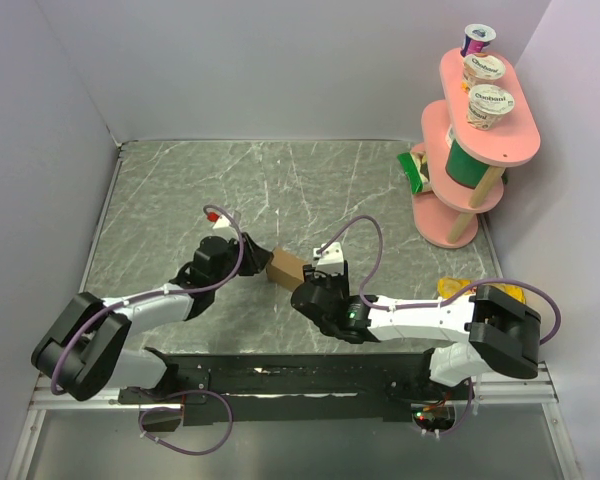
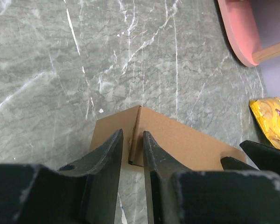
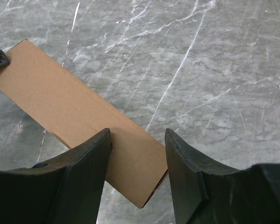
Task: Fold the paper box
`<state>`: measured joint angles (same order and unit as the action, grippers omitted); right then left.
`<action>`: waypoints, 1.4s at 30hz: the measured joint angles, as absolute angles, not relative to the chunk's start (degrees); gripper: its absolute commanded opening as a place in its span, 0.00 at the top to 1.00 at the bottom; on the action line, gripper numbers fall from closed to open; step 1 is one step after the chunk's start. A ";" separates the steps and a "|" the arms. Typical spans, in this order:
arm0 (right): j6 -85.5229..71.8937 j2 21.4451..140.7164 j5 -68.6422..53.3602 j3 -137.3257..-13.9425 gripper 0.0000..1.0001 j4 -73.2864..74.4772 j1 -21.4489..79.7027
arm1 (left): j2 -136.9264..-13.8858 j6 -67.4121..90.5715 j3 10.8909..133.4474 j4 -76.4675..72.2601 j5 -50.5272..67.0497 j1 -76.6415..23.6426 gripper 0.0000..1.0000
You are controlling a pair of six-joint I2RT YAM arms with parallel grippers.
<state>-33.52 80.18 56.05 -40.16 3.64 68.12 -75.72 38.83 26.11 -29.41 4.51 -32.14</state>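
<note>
The paper box (image 1: 284, 268) is a small plain brown cardboard box lying mid-table between my two grippers. My left gripper (image 1: 258, 260) is at its left end. In the left wrist view the jaws (image 2: 131, 135) stand narrowly apart, straddling a raised folded edge of the box (image 2: 177, 135), and a sliver of cardboard shows on each side of that edge. My right gripper (image 1: 302, 285) is at the box's near right end. In the right wrist view its fingers (image 3: 137, 133) stand apart at that end of the box (image 3: 60, 93), one overlapping the cardboard and the other just past its edge.
A pink three-tier stand (image 1: 442, 225) at the back right carries yogurt cups (image 1: 490, 105) and a green packet (image 1: 415, 170). A yellow chip bag (image 1: 455, 288) (image 2: 270, 119) lies beside the right arm. White walls enclose the marble tabletop (image 1: 180, 190).
</note>
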 measured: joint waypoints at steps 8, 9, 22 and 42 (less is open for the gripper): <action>-34.61 78.13 55.44 -39.66 0.16 5.87 67.77 | -75.64 39.86 23.64 -33.89 2.11 -33.39 0.73; -34.76 77.32 54.65 -39.55 0.15 6.55 67.44 | -75.59 39.81 23.64 -33.87 1.85 -33.58 0.73; -37.36 54.17 31.31 -29.39 0.32 13.63 56.23 | -74.46 38.15 24.23 -31.48 -0.05 -35.66 0.73; -40.77 52.01 24.99 -28.05 0.39 14.22 55.96 | -74.61 37.15 25.80 -28.95 -0.51 -36.38 0.75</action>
